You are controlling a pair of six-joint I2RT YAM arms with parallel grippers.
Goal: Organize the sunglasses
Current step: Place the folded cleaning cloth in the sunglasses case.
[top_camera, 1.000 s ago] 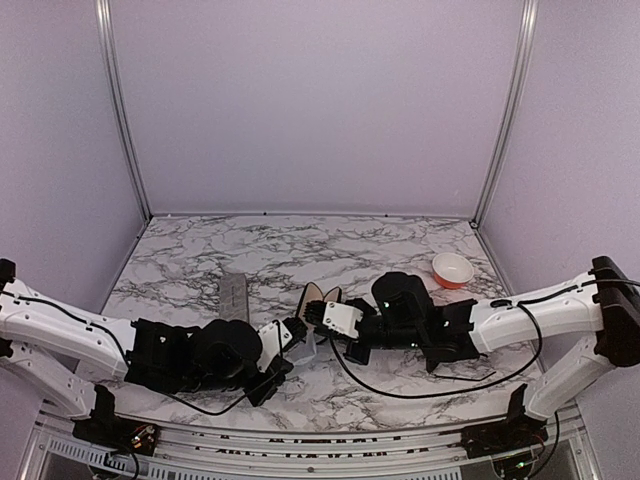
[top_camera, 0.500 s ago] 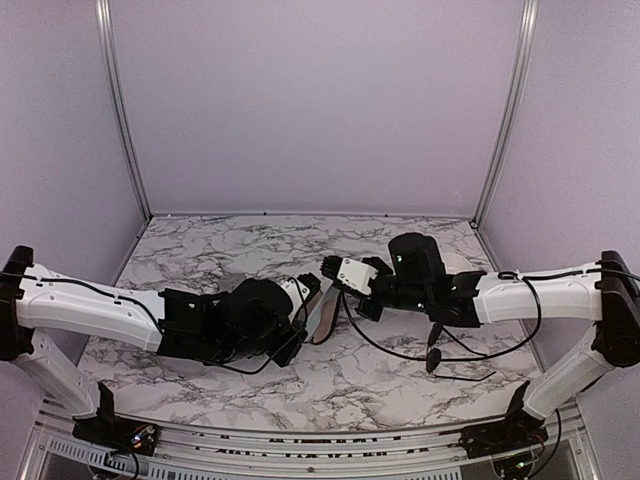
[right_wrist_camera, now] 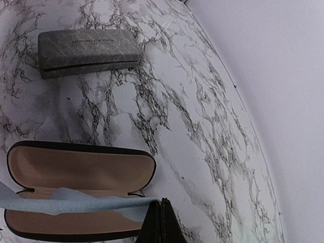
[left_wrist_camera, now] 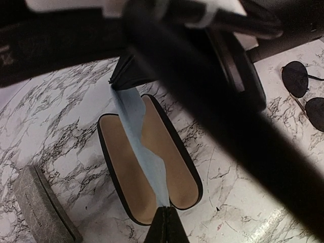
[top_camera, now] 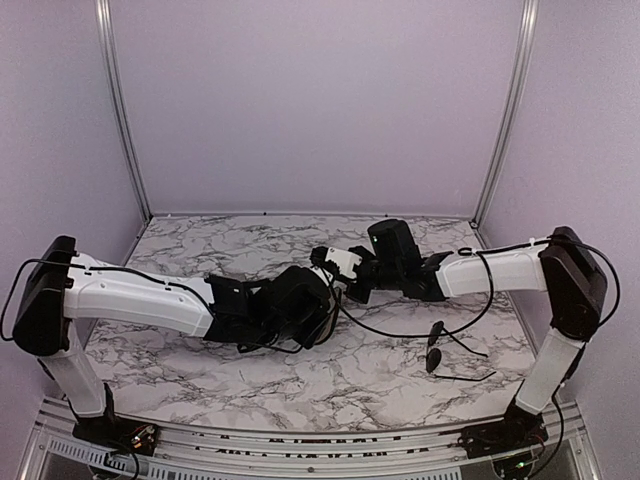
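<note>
Swung rearward, left gripper (left_wrist_camera: 167, 224) and right gripper (right_wrist_camera: 161, 220) each pinch shut on blue cloth (left_wrist_camera: 135, 131)

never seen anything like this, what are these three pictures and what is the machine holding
These are two white and black robot arms bolted to the near edge of a marble-patterned table. The wide picture comes from a fixed camera above and behind them, with the left arm on the left and the right arm on the right. The other two come from a small camera on each wrist, looking along its jaws. On the table lie an open black oval case with tan lining, a closed grey rectangular case and thin black wire-framed sunglasses. Both arms' jaws are shut on a light blue cloth, stretched between them above the open case.
</note>
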